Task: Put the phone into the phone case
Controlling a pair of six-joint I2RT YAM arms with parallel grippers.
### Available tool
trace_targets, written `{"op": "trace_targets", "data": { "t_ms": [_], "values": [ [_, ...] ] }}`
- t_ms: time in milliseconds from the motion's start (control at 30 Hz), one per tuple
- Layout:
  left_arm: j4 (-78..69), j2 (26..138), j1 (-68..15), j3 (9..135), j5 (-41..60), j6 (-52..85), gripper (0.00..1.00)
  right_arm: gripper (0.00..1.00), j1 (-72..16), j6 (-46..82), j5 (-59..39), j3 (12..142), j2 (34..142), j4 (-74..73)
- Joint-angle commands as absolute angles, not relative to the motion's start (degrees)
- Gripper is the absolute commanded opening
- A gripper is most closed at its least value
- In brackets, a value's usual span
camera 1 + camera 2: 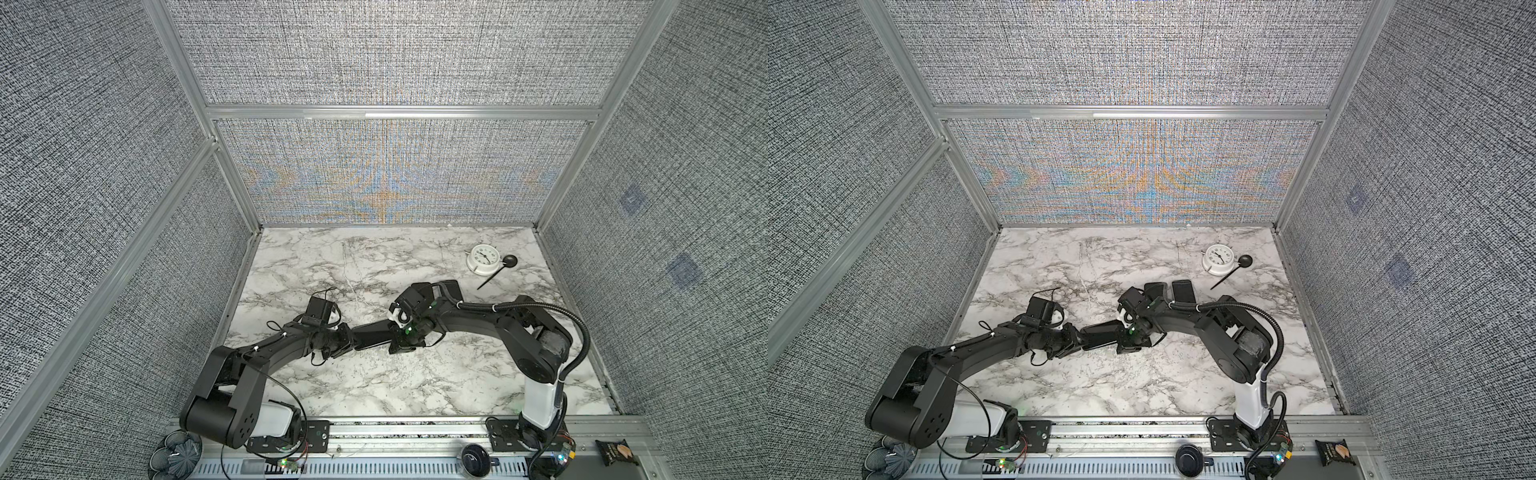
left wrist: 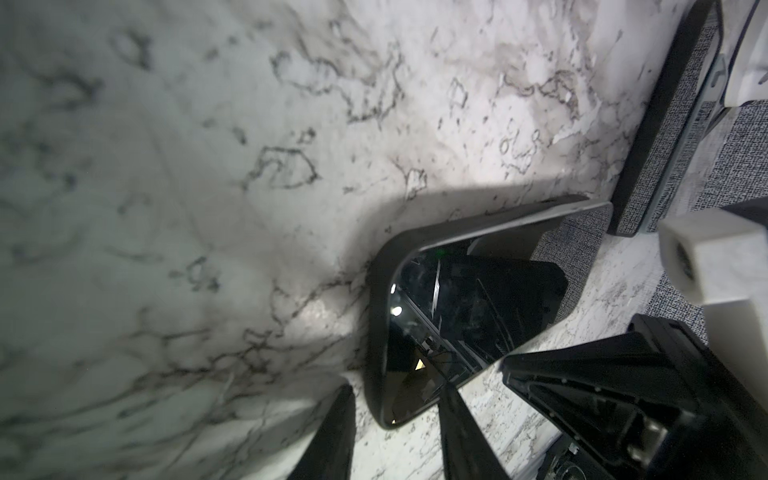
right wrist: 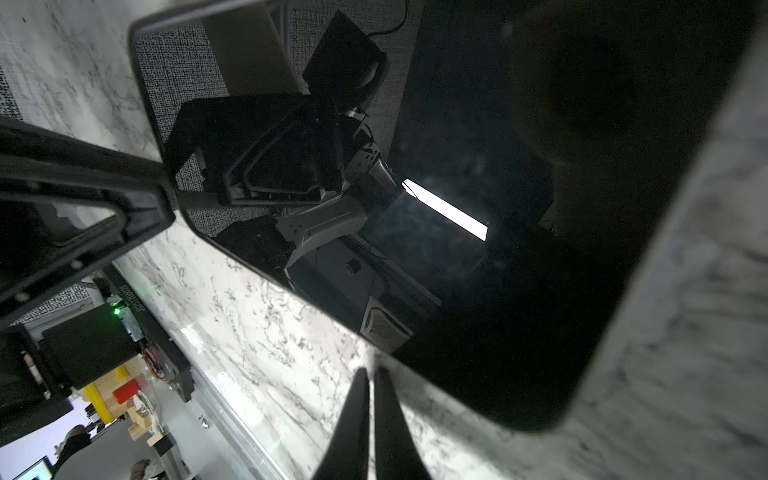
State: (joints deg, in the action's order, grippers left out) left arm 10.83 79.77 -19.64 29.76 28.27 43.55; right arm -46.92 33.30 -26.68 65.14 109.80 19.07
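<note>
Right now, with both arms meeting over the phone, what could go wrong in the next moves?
1. The right jaws are shut, with their tips right beside the phone. A push there may slide the phone instead of seating it in the case.
2. The left jaws stand apart around one corner only, so the phone may pivot.
3. Another dark flat item lies close behind the right arm. A swing back may knock it.

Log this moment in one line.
left gripper: open, astride phone corner | right gripper: shut, tips at phone edge | phone: screen up, between both grippers
</note>
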Motion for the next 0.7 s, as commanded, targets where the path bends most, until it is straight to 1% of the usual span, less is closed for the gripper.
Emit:
{"op": "trace_targets", "data": {
  "t_ms": [0, 133, 200, 267, 300, 367, 533, 600, 667],
  "values": [
    [14.54, 79.93, -19.60, 29.36, 25.71, 43.20, 0.37, 0.10, -47.03, 32.75, -24.33, 65.15, 108.56, 20.53],
    [15.55, 78.22, -19.63, 29.08, 25.05, 43.02, 0.37, 0.10, -47.02, 31.38, -19.01, 65.55, 103.32, 25.87],
    [16.07, 76.89, -19.61, 28.98, 24.70, 42.98, 0.41, 0.12, -47.05, 30.54, -14.65, 66.07, 101.25, 28.53],
    [16.13, 75.70, -19.62, 28.92, 24.61, 42.85, 0.47, 0.18, -46.91, 30.06, -10.42, 66.82, 100.38, 30.05],
    [16.02, 75.33, -19.64, 29.00, 24.68, 42.86, 0.49, 0.18, -46.80, 29.90, -9.41, 67.37, 100.59, 30.50],
    [14.93, 74.96, -19.67, 29.00, 25.25, 42.76, 0.53, 0.20, -46.59, 30.06, -8.30, 68.61, 101.39, 30.60],
    [12.25, 75.01, -19.63, 28.65, 25.95, 42.99, 0.60, 0.24, -46.02, 30.19, -8.30, 69.79, 103.43, 28.13],
    [11.86, 75.40, -19.65, 28.85, 26.15, 42.70, 0.65, 0.25, -45.64, 29.97, -8.36, 70.37, 104.50, 28.00],
    [11.37, 76.26, -19.62, 29.12, 26.49, 42.63, 0.66, 0.26, -45.32, 29.80, -8.84, 70.49, 105.08, 27.45]
  ]
}}
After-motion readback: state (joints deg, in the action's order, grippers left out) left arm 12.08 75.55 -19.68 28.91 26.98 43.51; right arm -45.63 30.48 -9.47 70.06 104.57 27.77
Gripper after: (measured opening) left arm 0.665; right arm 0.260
